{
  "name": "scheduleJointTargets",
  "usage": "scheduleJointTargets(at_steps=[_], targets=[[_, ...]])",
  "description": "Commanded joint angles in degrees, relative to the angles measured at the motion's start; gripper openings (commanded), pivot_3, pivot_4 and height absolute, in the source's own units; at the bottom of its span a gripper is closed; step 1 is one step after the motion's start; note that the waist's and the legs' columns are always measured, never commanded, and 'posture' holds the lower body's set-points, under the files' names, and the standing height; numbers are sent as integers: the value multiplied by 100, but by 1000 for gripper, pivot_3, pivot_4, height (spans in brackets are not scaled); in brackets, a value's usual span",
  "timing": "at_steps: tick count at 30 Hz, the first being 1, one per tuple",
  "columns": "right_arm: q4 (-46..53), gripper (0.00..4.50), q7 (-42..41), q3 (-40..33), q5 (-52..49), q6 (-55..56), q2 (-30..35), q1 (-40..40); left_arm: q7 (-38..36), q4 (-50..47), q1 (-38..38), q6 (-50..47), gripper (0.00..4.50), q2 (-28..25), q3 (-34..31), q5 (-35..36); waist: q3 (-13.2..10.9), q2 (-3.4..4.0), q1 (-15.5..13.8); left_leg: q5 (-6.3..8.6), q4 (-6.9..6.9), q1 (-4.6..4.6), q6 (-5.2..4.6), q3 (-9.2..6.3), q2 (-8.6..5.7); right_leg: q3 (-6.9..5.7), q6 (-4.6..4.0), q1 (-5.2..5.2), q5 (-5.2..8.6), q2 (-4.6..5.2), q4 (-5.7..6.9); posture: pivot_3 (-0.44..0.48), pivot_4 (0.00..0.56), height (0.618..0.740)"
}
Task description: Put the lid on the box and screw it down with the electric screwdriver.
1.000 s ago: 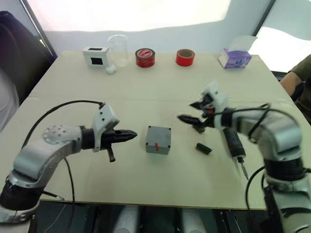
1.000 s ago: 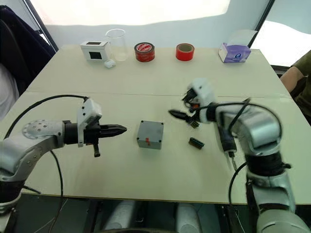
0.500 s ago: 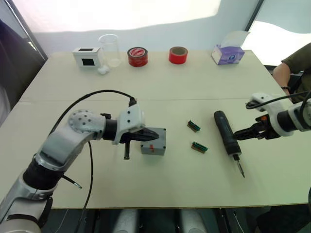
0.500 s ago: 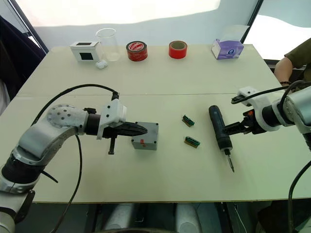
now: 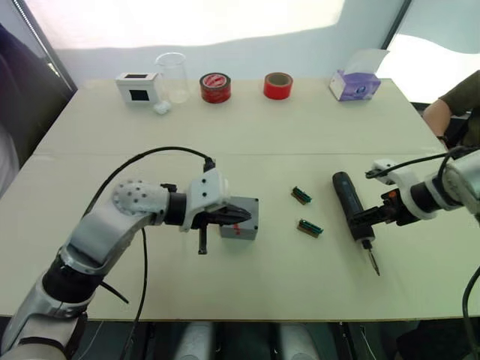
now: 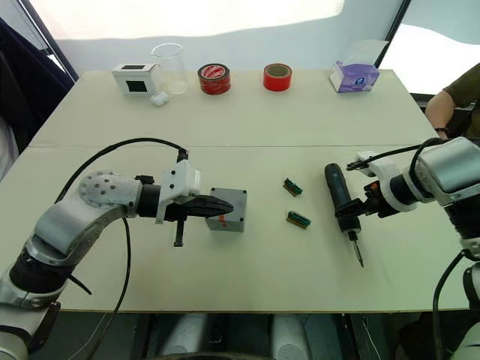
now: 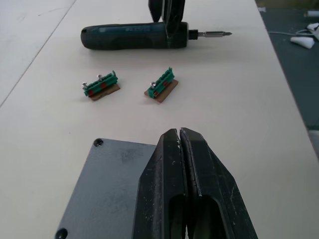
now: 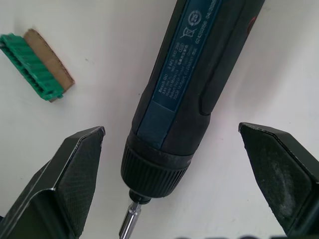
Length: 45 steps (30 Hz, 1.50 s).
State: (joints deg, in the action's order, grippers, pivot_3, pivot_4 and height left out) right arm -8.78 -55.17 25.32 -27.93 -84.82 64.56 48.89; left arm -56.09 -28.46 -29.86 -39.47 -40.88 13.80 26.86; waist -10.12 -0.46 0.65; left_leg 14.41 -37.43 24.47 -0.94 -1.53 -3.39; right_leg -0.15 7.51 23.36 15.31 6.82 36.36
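The box (image 6: 227, 209) sits on the pale surface (image 6: 247, 120) near its middle, with the lid (image 7: 107, 189) already lying flat on top of it; small holes show at the lid's corners, and a red mark shows on the box's side facing the robot. The left hand (image 6: 217, 206) hovers over the lid with its two black fingers (image 7: 194, 169) pressed together and holding nothing; whether the tips touch the lid cannot be told.

To the right of the box lie two small green connector pieces (image 6: 292, 187) on brown backing, one a little farther from the robot than the other, both apart from the box and from each other. Farther right again lies the electric screwdriver (image 6: 339, 200), flat on the surface, its black body pointing away from the robot and its thin metal bit (image 6: 358, 251) pointing toward the robot's edge of the surface.

The right hand (image 8: 177, 186) is at the screwdriver's bit end with its fingers (image 8: 70, 174) spread wide, one on each side of the collar, touching neither side. One green connector piece (image 8: 37, 67) lies near that hand, beside the tool.

Along the far edge of the surface, well beyond the box, stand a white box with a black window (image 6: 135, 77), a clear beaker (image 6: 169, 64), a red-and-black tape roll (image 6: 214, 78), a red tape roll (image 6: 277, 76) and a purple tissue box (image 6: 358, 75). A person's arm (image 6: 450, 101) shows past the surface's right edge.
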Motion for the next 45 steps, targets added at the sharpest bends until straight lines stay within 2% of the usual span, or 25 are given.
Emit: scheduleJointTargets(at_steps=[1, 5, 7, 8, 14, 18, 23, 25, 28, 31, 34, 38, 42, 45], targets=[[-232, 4495, -162, 274, 291, 296, -80, 190, 132, -278, 61, -112, 0, -50, -240, 98, 0, 0, -1, 0, 0, 0, 0, 0, 0, 0, 0, 0, 0, 0, 1, 0, 150, 740], [-475, 4495, -298, 497, 505, 496, -218, 233, 203, -325, 131, -209, 0, -79, -333, 122, 1, -2, -5, 0, -2, 0, 0, 0, 0, 0, 0, -1, 0, -1, 1, 0, 150, 740], [-572, 4110, -369, 572, 614, 558, -299, 255, 227, -335, 156, -244, 0, -114, -401, 132, 3, -6, -3, 0, -5, -2, 0, -1, 0, -1, 2, -5, -1, -2, 1, 0, 150, 740], [-528, 3901, -427, 637, 659, 577, -293, 242, 229, -336, 173, -256, 0, -143, -442, 138, 4, -6, -2, 0, -8, -4, 1, -2, 0, -1, 3, -9, -2, -2, 1, 0, 150, 740], [-241, 1901, -547, 713, 802, 525, -248, 48, 220, -233, 242, -232, 0, -300, -625, 158, 4, -6, -3, 0, -5, -4, 1, -5, 1, -1, 3, -6, -2, -5, 1, 0, 150, 740], [-455, 1872, -347, 446, 927, 482, -382, 57, 199, -79, 206, -192, 0, -375, -724, 160, 5, -8, -5, -1, -6, -4, 2, -5, 1, -2, 3, -8, -2, -5, 1, 0, 150, 740], [-1223, 1871, 91, -191, 1198, 778, -671, 428, 107, 178, 222, -71, 0, -541, -850, 83, 11, -19, 20, -1, -11, -9, 2, -5, 1, -2, -1, -15, -6, -5, 1, 0, 150, 740], [-1490, 1871, 535, -1039, 1205, 1468, -816, 800, -4, 460, 319, -9, 0, -683, -1036, 87, 9, -15, 36, -1, -14, -9, 2, -3, 1, -1, 0, -14, -11, -6, 0, 0, 150, 740], [-1116, 1871, 1232, -2469, 863, 2196, -1227, 855, -111, 751, 391, 51, 0, -755, -1206, 178, -24, 40, 19, -4, -11, 3, 8, 7, -3, 11, 5, 12, -19, -4, 13, 0, 150, 740], [-10, 1871, 1878, -3974, 262, 3040, -2083, 446, -171, 929, 339, 143, 0, -739, -1153, 105, -29, 46, 1, -33, 13, 6, 54, 8, 2, 11, 4, 27, -17, -11, 13, 0, 150, 740], [1221, 1871, 2295, -4908, -649, 2625, -3005, 151, -155, 1096, 196, 126, 0, -598, -1077, 115, -29, 46, -8, -38, 28, 7, 61, 4, 10, 8, 2, 26, -16, -21, 18, 0, 150, 740], [2110, 1871, 2733, -5193, -1296, 2515, -3787, -154, -137, 1296, -5, 114, 0, -434, -980, 60, -27, 44, -25, -36, 7, 7, 57, -1, 4, 6, 2, 11, -17, -15, 21, 0, 150, 740], [3052, 1871, 2903, -4749, -1596, 2884, -4559, -806, -236, 1408, -212, 198, 0, -264, -666, -106, -27, 43, -15, -20, 0, 4, 29, -6, -6, 6, 2, 9, -17, -7, 25, 0, 150, 740], [3329, 1871, 2945, -4394, -1513, 3156, -4763, -1113, -352, 1539, -416, 301, 0, -132, -423, -232, -27, 43, 7, -26, 0, 5, 39, -1, -8, 13, 1, 24, -16, -7, 63, 0, 150, 740]])
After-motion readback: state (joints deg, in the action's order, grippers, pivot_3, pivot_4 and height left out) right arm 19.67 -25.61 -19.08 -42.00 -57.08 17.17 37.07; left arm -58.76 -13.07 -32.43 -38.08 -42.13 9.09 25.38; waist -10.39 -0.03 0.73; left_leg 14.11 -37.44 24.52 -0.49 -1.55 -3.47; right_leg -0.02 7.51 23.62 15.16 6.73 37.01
